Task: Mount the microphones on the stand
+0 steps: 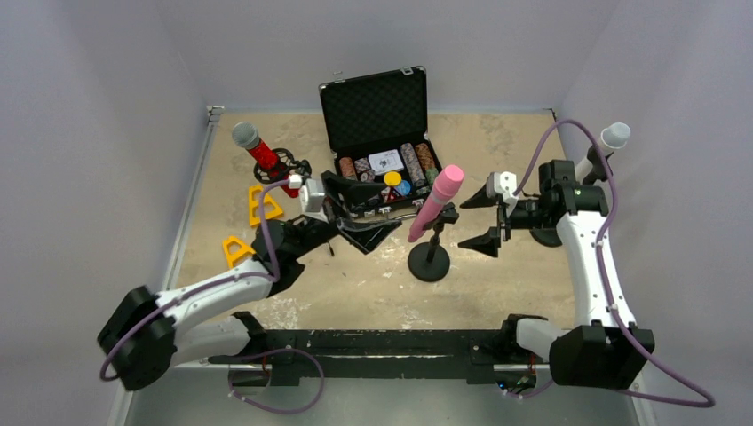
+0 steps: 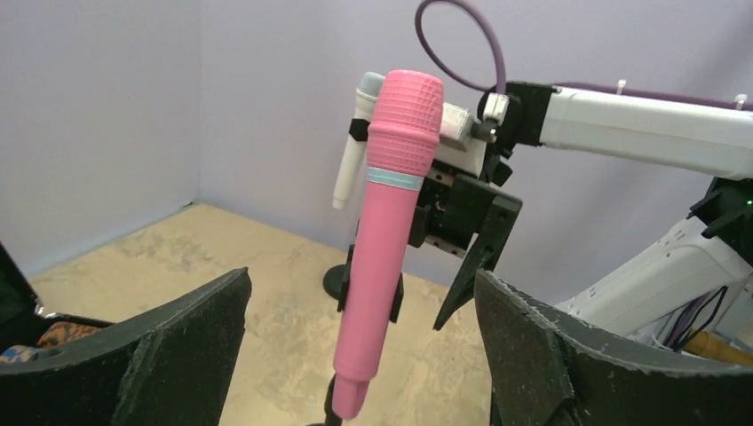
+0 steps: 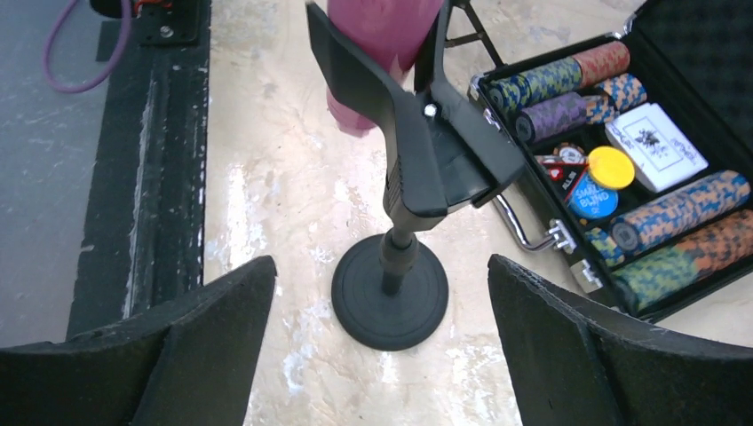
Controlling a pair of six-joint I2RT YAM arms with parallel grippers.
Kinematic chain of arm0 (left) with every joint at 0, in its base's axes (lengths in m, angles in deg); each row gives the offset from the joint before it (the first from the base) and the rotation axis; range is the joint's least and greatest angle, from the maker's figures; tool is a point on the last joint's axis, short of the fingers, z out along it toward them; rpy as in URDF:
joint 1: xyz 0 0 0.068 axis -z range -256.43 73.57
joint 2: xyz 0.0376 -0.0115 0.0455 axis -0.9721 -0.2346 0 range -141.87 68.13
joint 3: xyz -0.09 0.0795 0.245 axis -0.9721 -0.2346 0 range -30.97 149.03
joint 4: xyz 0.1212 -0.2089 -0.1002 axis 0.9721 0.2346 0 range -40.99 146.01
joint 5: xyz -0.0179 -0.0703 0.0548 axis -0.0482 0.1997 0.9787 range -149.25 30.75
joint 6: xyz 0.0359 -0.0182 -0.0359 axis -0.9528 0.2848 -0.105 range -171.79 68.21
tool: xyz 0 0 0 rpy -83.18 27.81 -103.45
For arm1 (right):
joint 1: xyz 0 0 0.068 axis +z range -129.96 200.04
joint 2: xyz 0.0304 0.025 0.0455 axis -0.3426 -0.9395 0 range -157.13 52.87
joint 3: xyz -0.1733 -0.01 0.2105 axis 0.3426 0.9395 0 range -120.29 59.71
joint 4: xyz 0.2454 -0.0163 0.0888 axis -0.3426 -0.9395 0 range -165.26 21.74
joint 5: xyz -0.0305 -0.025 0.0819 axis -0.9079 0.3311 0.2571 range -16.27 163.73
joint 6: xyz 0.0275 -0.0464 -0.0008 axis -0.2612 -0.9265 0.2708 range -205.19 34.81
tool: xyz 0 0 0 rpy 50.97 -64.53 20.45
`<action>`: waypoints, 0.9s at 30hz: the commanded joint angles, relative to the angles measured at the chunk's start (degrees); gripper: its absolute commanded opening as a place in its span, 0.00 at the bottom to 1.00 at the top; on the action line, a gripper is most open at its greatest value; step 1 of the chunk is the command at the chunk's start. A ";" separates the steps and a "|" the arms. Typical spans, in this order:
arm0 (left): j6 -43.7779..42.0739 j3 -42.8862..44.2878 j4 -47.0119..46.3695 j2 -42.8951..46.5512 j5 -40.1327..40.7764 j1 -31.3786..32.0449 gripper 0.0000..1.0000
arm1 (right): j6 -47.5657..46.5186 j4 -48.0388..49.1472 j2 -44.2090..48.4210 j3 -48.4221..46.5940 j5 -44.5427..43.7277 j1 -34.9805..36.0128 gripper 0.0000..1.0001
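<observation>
The pink microphone (image 1: 435,202) sits tilted in the clip of a black stand (image 1: 430,264) at mid-table. My left gripper (image 1: 362,216) is open, left of it and apart from it. My right gripper (image 1: 485,219) is open, right of it and apart from it. The left wrist view shows the pink microphone (image 2: 391,231) in its clip between my open fingers (image 2: 151,355), with the white microphone (image 2: 351,155) on a stand behind. The right wrist view shows the stand base (image 3: 389,297) and clip (image 3: 426,142). The glittery red microphone (image 1: 257,151) stands on a stand at back left. The white microphone (image 1: 606,144) stands at far right.
An open black case (image 1: 377,106) of poker chips and cards stands at the back centre, right behind the left gripper; it also shows in the right wrist view (image 3: 622,133). Two yellow pieces (image 1: 264,206) lie at the left. Walls close the table on three sides.
</observation>
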 commanded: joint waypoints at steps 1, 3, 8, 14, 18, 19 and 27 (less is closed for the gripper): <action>-8.17 2.69 35.69 13.94 1.57 -0.50 0.99 | 15.80 24.71 5.95 10.49 3.32 -0.30 0.92; -10.23 4.04 45.95 18.77 3.23 -0.45 0.99 | 21.36 34.71 8.00 15.10 4.91 -0.34 0.93; -10.39 7.57 64.72 29.05 5.65 -0.35 0.99 | 31.53 55.39 10.31 24.02 5.87 3.52 0.92; -16.44 17.52 88.29 34.38 11.10 -0.34 0.99 | 38.92 66.38 5.04 24.70 8.50 8.53 0.78; -21.04 20.72 94.91 36.37 14.48 -0.39 0.99 | 39.32 67.46 3.76 25.83 10.11 9.31 0.57; -21.73 20.11 95.11 37.19 15.36 -0.35 0.99 | 39.44 68.07 4.05 26.44 10.59 9.26 0.51; -21.49 14.53 92.83 41.31 16.46 -0.34 0.99 | 41.75 68.96 4.04 24.03 4.80 9.05 0.00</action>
